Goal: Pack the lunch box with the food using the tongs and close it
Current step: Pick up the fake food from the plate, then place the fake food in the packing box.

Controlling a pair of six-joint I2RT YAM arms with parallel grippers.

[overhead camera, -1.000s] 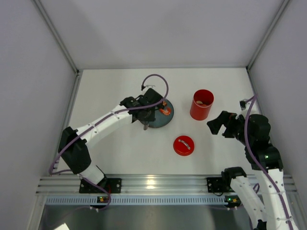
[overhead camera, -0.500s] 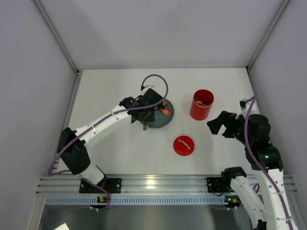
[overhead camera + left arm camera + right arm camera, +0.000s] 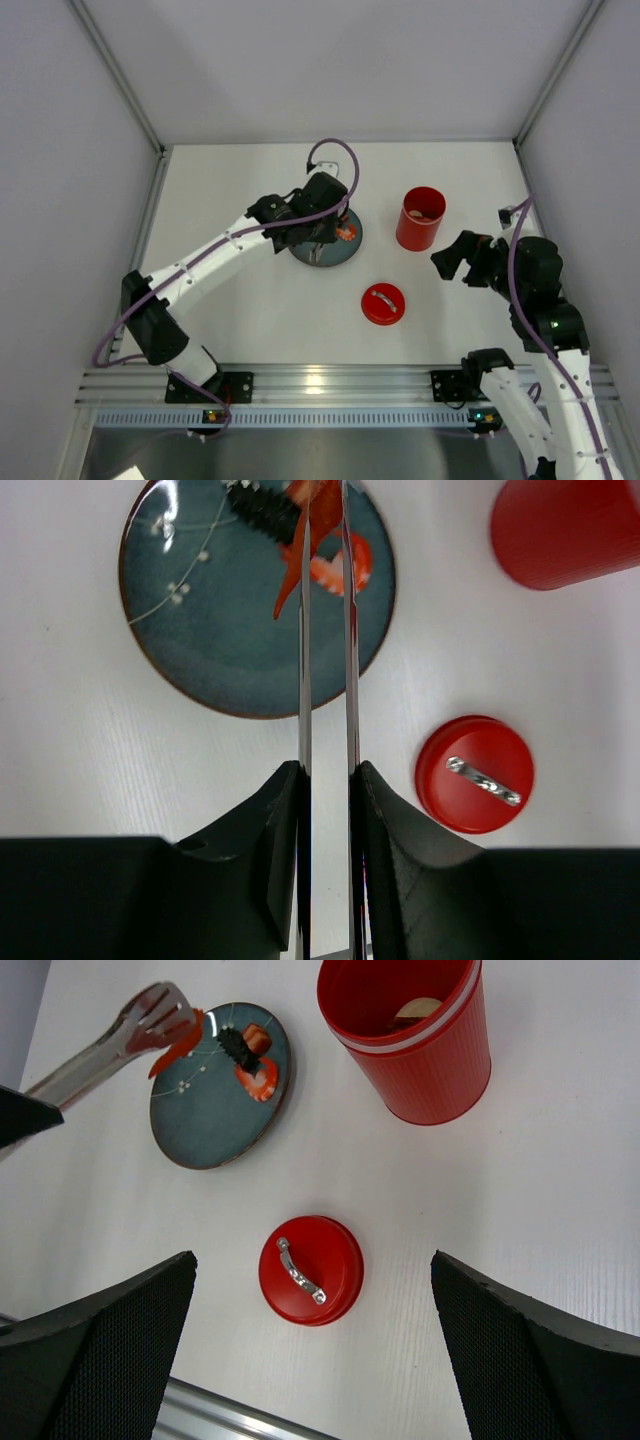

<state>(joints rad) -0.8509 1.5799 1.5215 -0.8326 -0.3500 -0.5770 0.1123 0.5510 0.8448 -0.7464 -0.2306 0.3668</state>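
Note:
My left gripper (image 3: 327, 775) is shut on the slim silver tongs (image 3: 304, 660), which reach out over the dark blue plate (image 3: 220, 630). The tongs' tips pinch an orange-red strip of food (image 3: 292, 575) at the plate's rim (image 3: 178, 1045). A dark piece (image 3: 240, 1048) and an orange-white piece (image 3: 258, 1075) lie on the plate. The red lunch box (image 3: 410, 1045) stands open to the right, with a beige disc (image 3: 415, 1008) inside. Its red lid (image 3: 311, 1270) lies flat on the table, handle up. My right gripper (image 3: 312, 1256) hangs open to the right of the lid, holding nothing.
White walls enclose the table on three sides. An aluminium rail (image 3: 320, 385) runs along the near edge. In the top view the right arm (image 3: 530, 280) stands right of the lunch box (image 3: 421, 218), and the left arm's purple cable (image 3: 335, 155) loops above the plate.
The left gripper has moved from the plate's near-left edge toward the far right over the plate, its wrist turning with the tongs. The right arm has not moved.

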